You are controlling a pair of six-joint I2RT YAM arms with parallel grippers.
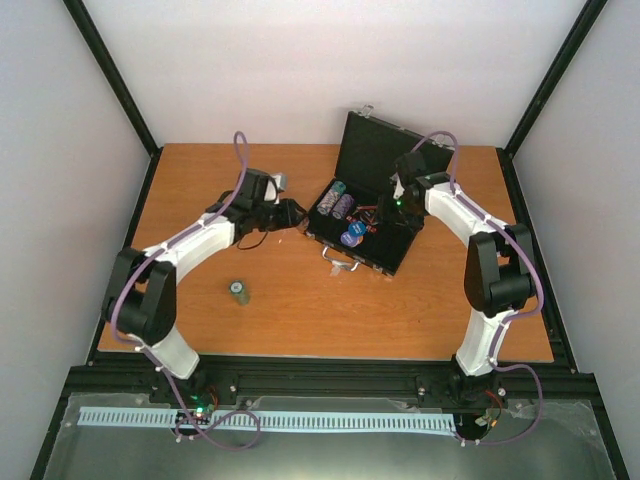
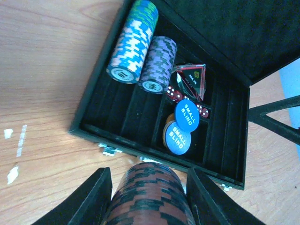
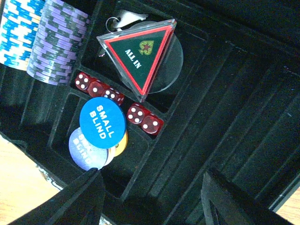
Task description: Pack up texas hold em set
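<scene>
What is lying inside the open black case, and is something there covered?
Inside the case: a blue-white chip stack, a purple chip stack, an ALL IN triangle, red dice and two blue SMALL BLIND discs. The discs mostly cover an orange disc; its face is hidden.

White letters spell SMALL BLIND on a blue disc [image 3: 103, 123] lying in a compartment near the front edge of the case [image 3: 243, 117]. The left wrist view shows the same two words on a second disc [image 2: 179, 139], which lies partly under the first. A clear triangle [image 3: 140, 54] with a red border and green middle reads ALL IN beside a small star-like sign, while the red dice [image 3: 145, 119] show only white pips, and the marks on the end faces of the chips [image 2: 121, 74] are too small to read.
</scene>
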